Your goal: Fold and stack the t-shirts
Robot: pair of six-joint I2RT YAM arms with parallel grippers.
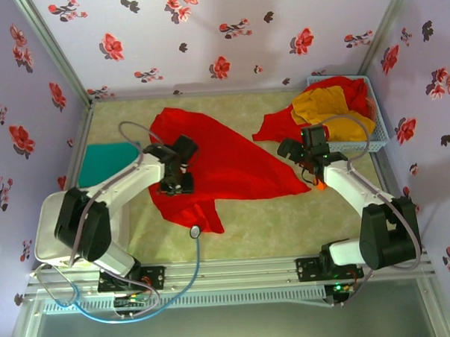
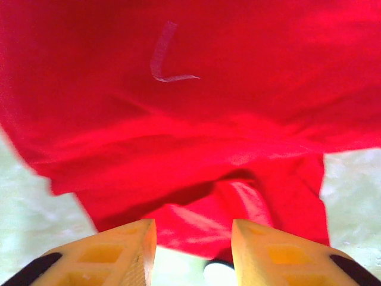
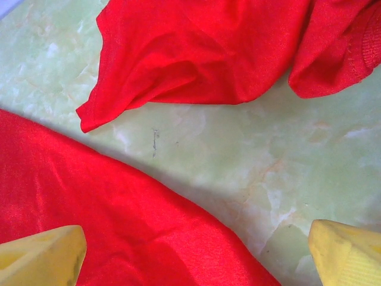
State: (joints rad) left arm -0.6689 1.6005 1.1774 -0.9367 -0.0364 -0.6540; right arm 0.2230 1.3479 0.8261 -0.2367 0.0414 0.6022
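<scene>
A large bright red t-shirt (image 1: 232,164) lies spread and rumpled across the middle of the table. My left gripper (image 1: 177,187) hovers over its left part, open; in the left wrist view its yellow fingers (image 2: 119,250) stand apart with the red cloth (image 2: 190,119) just ahead. My right gripper (image 1: 309,174) is open wide above the shirt's right corner (image 3: 89,220). A second red t-shirt (image 1: 277,125) (image 3: 208,47) spills out of the basket. The mustard-yellow t-shirt (image 1: 327,108) sits in the basket. The teal-green t-shirt (image 1: 105,162) lies flat at the left edge.
The pale blue mesh basket (image 1: 380,135) stands at the back right corner. A blue cable with a round white end (image 1: 195,231) lies near the shirt's front hem. Bare marbled table (image 1: 287,218) runs along the front. Flowered walls close in three sides.
</scene>
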